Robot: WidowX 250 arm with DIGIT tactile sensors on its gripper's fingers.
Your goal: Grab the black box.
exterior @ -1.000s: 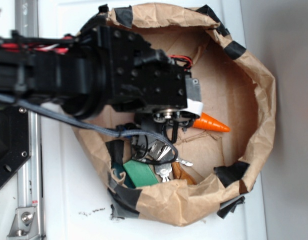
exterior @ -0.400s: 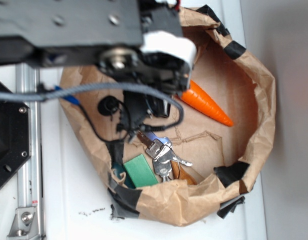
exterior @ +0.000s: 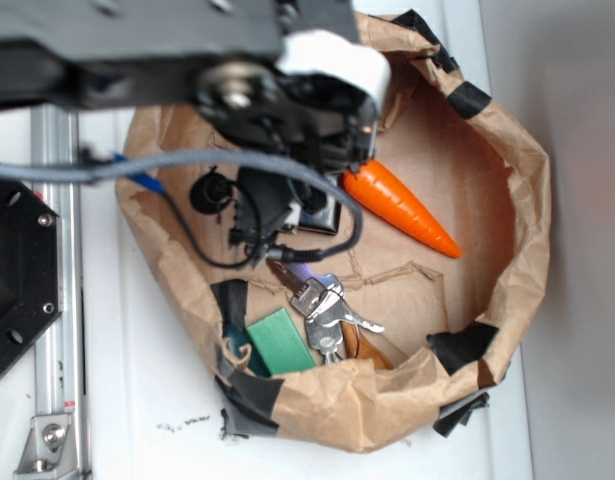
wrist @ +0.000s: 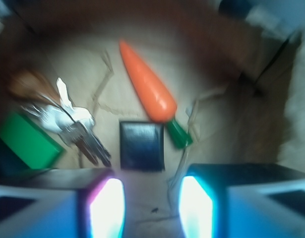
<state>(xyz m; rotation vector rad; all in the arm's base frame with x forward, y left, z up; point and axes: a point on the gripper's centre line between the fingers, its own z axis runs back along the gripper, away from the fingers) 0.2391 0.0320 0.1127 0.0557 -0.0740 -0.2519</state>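
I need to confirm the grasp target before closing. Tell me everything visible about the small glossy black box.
The small glossy black box is a squarish flat block with a dark, shiny, faintly bluish top. It lies flat on the brown paper floor of the paper bag, ungrasped. In the wrist view it sits between the metal keys and the green stem end of the orange toy carrot, close beside that stem; contact is unclear. The open gripper is above it. The exterior view mostly hides it.

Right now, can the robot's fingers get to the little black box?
Probably yes. The fingers are open above the black box, with nothing over it. The carrot and keys lie close beside it.
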